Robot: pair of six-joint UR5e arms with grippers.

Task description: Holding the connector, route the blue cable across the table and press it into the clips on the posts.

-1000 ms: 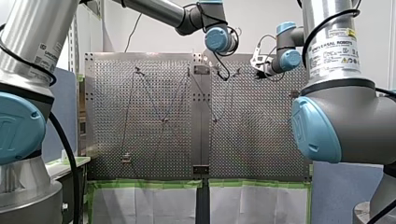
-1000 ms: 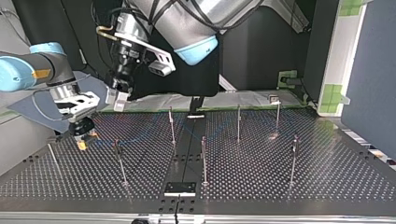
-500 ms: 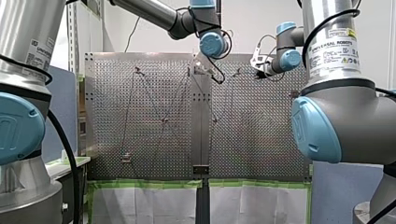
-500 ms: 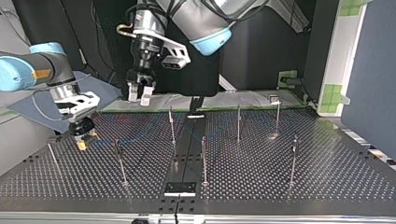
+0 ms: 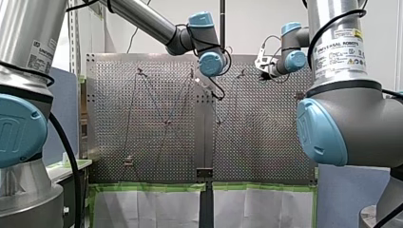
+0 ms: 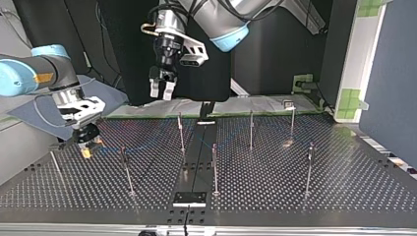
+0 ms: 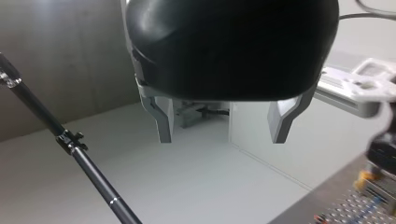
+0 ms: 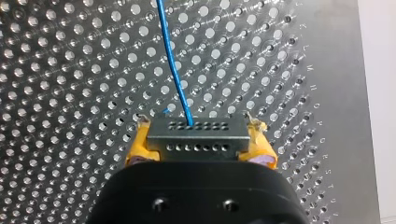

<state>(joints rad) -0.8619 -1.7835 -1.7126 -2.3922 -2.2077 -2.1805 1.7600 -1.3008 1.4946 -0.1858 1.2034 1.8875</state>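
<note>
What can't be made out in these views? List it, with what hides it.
Clips on the thin metal posts: top view, too small to show whether the thin blue cable sits in them.
Blue cable's far end: right wrist view, runs out of frame.
The grey perforated metal connector: right wrist view, rear hidden inside my right gripper.
</note>
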